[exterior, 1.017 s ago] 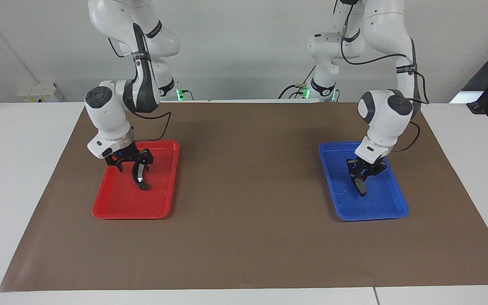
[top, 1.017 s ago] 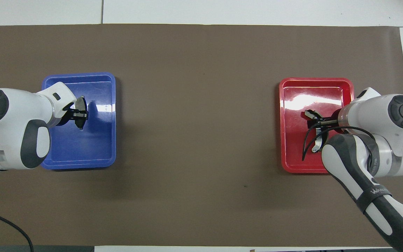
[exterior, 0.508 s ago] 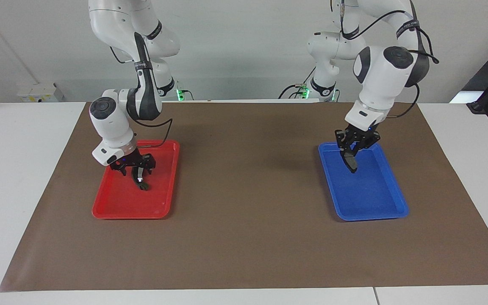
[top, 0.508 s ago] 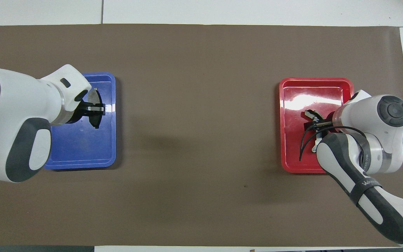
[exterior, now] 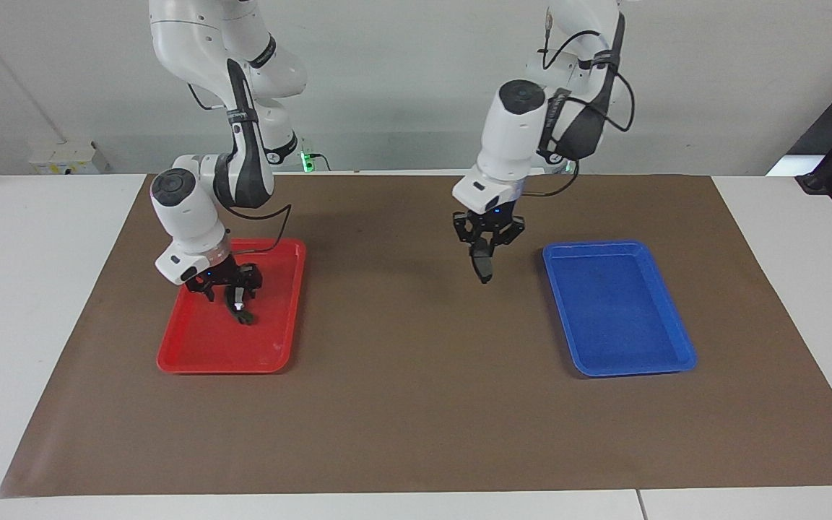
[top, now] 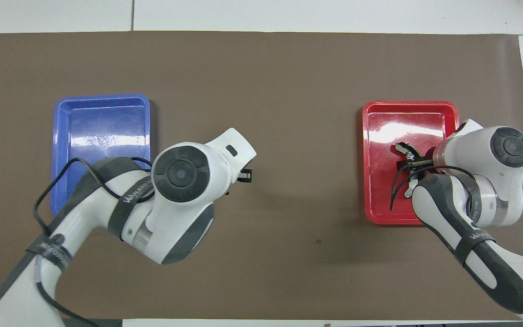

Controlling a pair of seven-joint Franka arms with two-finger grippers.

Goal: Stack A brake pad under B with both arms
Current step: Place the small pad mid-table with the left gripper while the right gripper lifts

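My left gripper (exterior: 484, 253) is shut on the A brake pad (exterior: 485, 269), a short dark-grey pad that hangs on edge above the brown mat, between the two trays. In the overhead view only the left gripper's tip (top: 243, 175) shows past the wrist, and the pad is hidden. My right gripper (exterior: 235, 292) is closing on B (exterior: 241, 309), the crescent brake shoe with a silver strip. B stands on edge, low in the red tray (exterior: 192, 354). In the overhead view the right gripper (top: 409, 160) is closing on B (top: 411, 185) in the red tray (top: 382, 118).
An empty blue tray (exterior: 647, 361) lies on the brown mat toward the left arm's end; it also shows in the overhead view (top: 100, 102). Bare mat (exterior: 416, 375) stretches between the trays.
My left gripper has lifted the pad out of the blue tray and carried it toward the middle of the table. My right gripper has stayed at the red tray with B.
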